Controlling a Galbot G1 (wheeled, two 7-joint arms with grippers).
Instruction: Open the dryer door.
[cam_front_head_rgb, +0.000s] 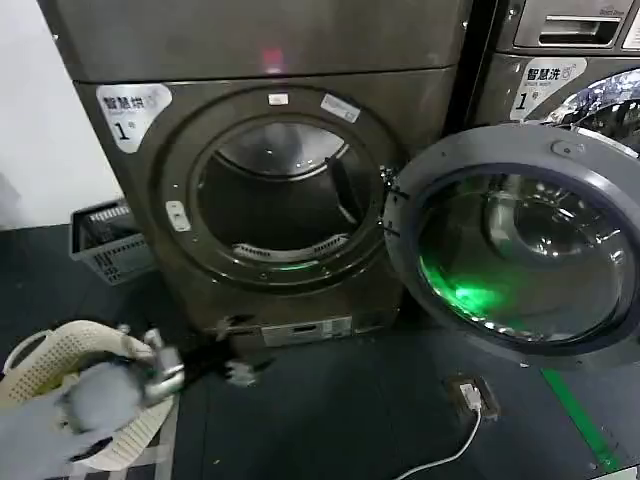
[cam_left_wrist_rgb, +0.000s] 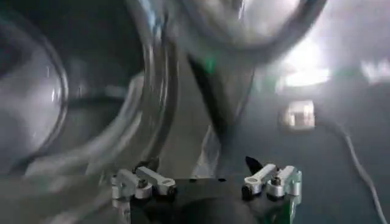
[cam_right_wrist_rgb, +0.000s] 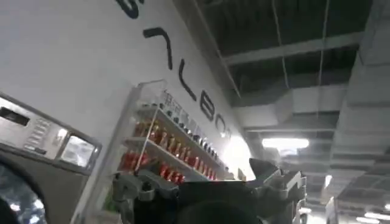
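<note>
Left gripper (cam_front_head_rgb: 232, 368) low, jaws apart

Dryer door (cam_front_head_rgb: 520, 240) cut off at right edge.

Two front-loading machines: one dryer (cam_front_head_rgb: 270, 190), one neighbouring machine (cam_front_head_rgb: 560, 60). One open dryer door (cam_front_head_rgb: 520, 245). Two baskets: one grey (cam_front_head_rgb: 108, 243), one cream (cam_front_head_rgb: 75, 350). One white cable (cam_front_head_rgb: 445, 450). Two "1" labels (cam_front_head_rgb: 130, 108).

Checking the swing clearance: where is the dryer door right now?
Head view: the dryer door hangs wide open on the right of the drum opening.
</note>
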